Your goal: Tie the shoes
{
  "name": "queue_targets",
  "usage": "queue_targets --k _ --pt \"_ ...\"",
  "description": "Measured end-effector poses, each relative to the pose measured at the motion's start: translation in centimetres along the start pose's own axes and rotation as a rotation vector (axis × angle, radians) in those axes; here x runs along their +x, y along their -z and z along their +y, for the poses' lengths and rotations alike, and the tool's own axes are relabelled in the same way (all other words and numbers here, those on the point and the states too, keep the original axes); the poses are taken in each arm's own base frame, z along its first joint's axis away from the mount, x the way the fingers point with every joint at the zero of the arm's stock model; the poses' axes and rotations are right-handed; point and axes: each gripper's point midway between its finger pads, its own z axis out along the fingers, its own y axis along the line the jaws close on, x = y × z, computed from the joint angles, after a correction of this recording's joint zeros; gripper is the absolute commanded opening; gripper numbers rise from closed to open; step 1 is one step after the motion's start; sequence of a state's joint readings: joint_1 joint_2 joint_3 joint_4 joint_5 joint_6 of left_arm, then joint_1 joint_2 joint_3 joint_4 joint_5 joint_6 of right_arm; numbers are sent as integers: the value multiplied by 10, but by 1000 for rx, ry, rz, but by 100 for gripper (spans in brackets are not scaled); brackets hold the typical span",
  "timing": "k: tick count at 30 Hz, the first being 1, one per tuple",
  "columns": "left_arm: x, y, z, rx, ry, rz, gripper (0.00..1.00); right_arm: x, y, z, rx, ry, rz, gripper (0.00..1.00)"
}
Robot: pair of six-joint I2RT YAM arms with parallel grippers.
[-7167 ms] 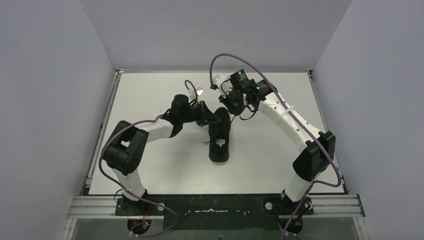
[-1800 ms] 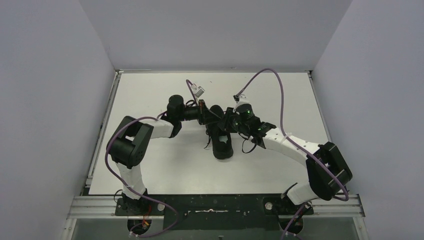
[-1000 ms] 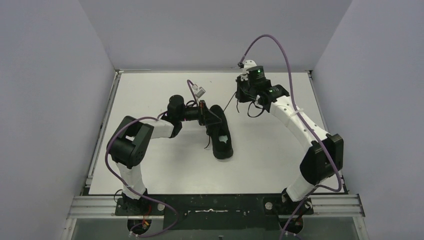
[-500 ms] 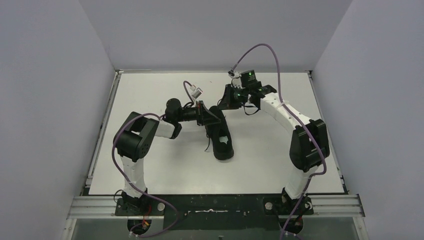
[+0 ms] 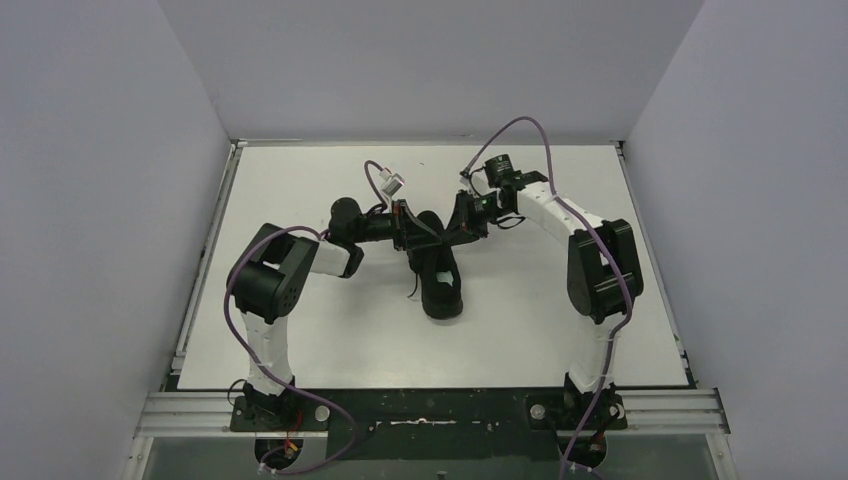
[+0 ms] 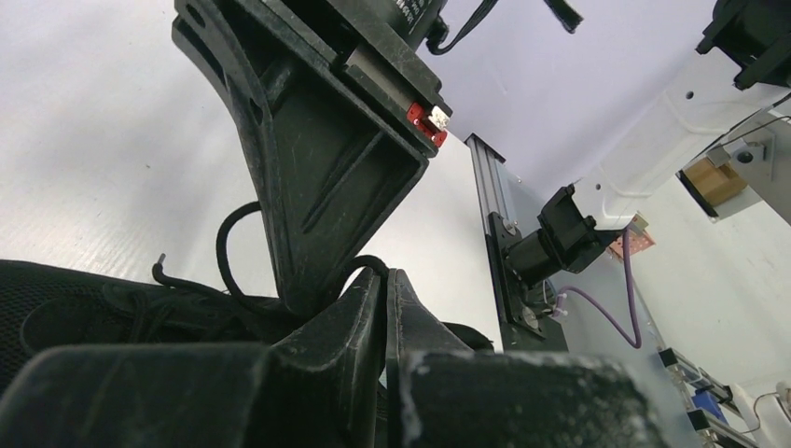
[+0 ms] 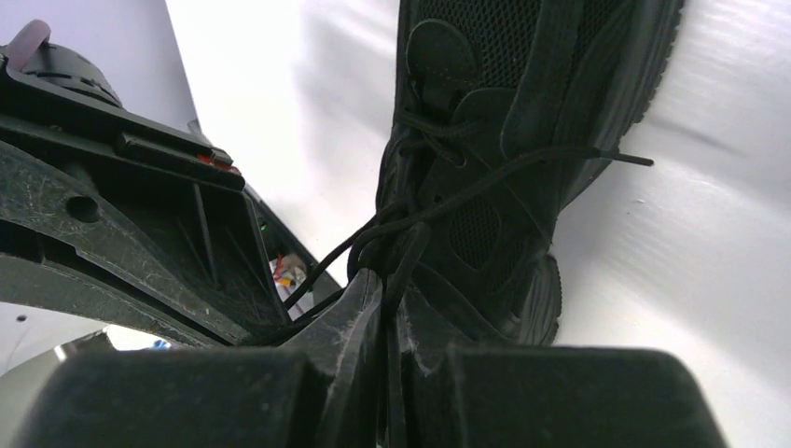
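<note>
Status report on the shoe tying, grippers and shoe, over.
Left gripper: jaws shut on laces. Right gripper: jaws shut on laces too. Shoe upright on table, no bow visible. Grippers crowd each other above it.

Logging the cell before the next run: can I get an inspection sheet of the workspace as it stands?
Surface: white table, nothing spilled on it.
Job's things: one black shoe mid-table; a lace runs loose, no bow seen.
Clutter: nothing seen.
Grippers: left gripper shut at the shoe's lacing, grip unclear; right gripper shut on the lace. Both meet over the shoe's far end.
Cables: purple cables loop off both arms.
Surroundings: plain walls on three sides; metal rail at the near edge.
</note>
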State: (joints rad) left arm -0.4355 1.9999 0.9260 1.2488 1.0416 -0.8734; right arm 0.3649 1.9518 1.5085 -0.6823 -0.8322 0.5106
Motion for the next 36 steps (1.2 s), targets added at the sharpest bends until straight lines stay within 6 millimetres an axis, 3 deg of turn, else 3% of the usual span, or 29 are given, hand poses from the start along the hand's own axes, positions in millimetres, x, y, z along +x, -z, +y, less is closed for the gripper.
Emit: queue_targets --k 14,21,30,36 --pt "4 4 11 -42 32 11 0 9 -9 17 -192 10 88 0" --pt "3 4 20 -72 58 27 0 14 -11 13 -219 24 97 0" --pt "5 4 29 -107 97 37 0 10 -15 9 -211 -12 77 12" --pt "10 5 37 -139 131 46 0 9 -18 1 -173 -41 66 14"
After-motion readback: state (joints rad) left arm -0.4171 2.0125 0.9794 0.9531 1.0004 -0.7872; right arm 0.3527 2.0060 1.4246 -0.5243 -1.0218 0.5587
